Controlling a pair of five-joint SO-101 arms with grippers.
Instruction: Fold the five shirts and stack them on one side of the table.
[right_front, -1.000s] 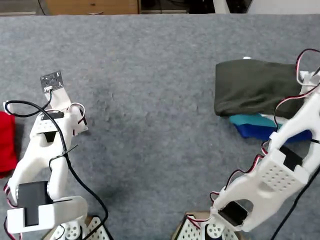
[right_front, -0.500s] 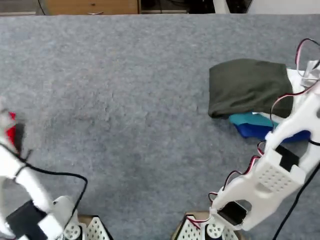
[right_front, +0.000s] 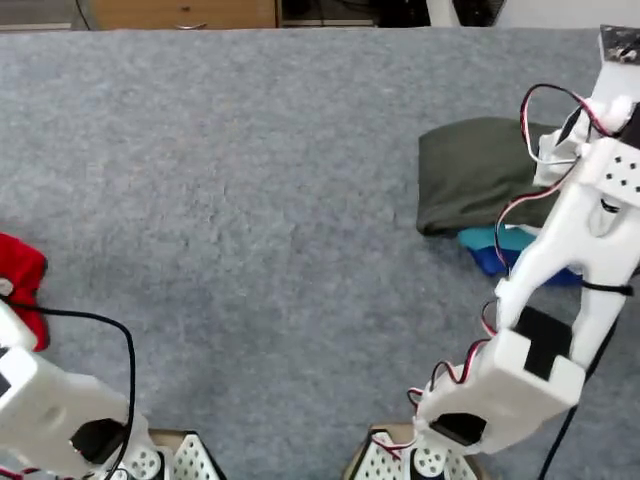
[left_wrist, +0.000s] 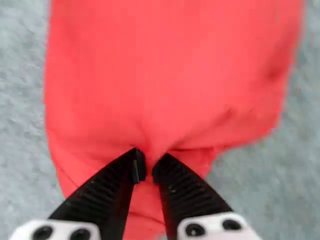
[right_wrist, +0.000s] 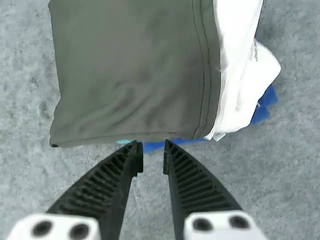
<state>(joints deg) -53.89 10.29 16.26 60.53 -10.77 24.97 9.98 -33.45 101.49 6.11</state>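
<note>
The shirt stack sits by the right edge of the table, with an olive shirt on top. A teal shirt, a blue shirt and a white shirt peek out beneath it. That looks like four of the five done. The right gripper hangs over the stack's near edge, jaws a little apart and holding nothing. The red shirt lies bunched and unfolded at the far left edge, and the left gripper is pinched onto its cloth. I'd judge it has yet to be spread, folded and carried across to the pile.
</note>
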